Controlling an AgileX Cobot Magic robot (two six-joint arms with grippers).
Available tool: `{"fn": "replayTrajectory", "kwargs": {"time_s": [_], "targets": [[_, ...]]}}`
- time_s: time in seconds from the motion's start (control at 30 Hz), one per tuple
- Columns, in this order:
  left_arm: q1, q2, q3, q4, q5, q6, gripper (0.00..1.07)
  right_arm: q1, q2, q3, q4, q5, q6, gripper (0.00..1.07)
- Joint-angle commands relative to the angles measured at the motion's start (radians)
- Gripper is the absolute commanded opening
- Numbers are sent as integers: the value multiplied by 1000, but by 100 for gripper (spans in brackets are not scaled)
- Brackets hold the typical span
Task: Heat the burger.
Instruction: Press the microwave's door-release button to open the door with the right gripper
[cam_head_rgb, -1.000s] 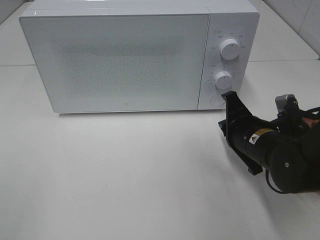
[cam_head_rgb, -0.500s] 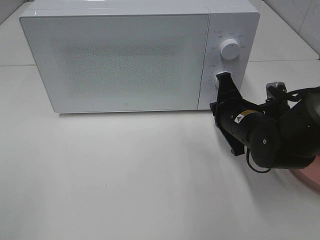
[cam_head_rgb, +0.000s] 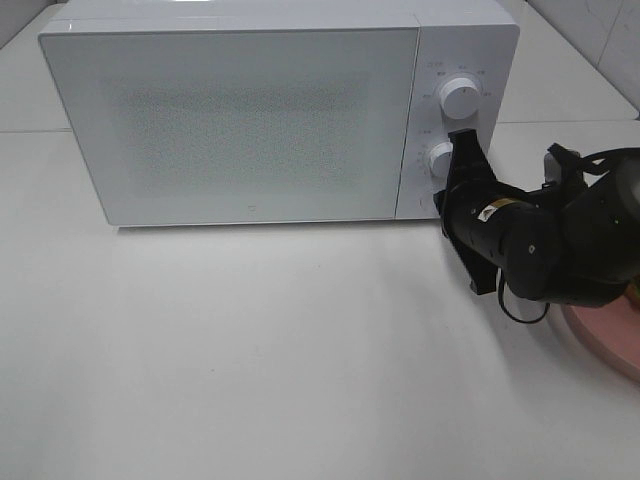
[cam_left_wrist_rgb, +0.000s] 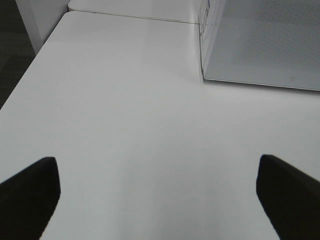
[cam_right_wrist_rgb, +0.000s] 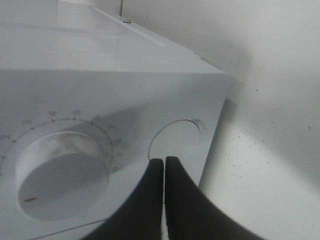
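My right claw (cam_right_wrist_rgb: 163, 162) is pinched shut and empty, its tips at the round button (cam_right_wrist_rgb: 176, 136) beside the microwave's (cam_head_rgb: 250, 120) lower dial (cam_right_wrist_rgb: 62, 182). My left claw (cam_left_wrist_rgb: 156, 165) hangs wide open over the bench (cam_left_wrist_rgb: 125, 100). The burger is partly in view on the pink plate at the right edge.

Glossy black right arm (cam_head_rgb: 545, 250), built of rounded cylindrical housings, bears a small yellow-and-white label (cam_head_rgb: 491, 211) and a thin looping black cable (cam_head_rgb: 520, 320). The right gripper (cam_right_wrist_rgb: 164, 161) has slim, tapering black fingers (cam_right_wrist_rgb: 142, 200); the left gripper (cam_left_wrist_rgb: 157, 167) has blunt ones.
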Motion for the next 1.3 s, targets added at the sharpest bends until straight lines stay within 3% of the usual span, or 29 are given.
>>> {"fn": "replayTrajectory", "kwargs": {"time_s": [0.03,1.03,1.3], "targets": [[-3,-10,-1,-4,-17,-2,100,-6,30,-18,-14,4,-18,0],[-3,-10,-1,-4,-17,-2,100,-17,72,-29,-20,-40,-17,0],[-3,-10,-1,-4,-17,-2,100,-17,72,-77,-33,-30,-17,0]]}}
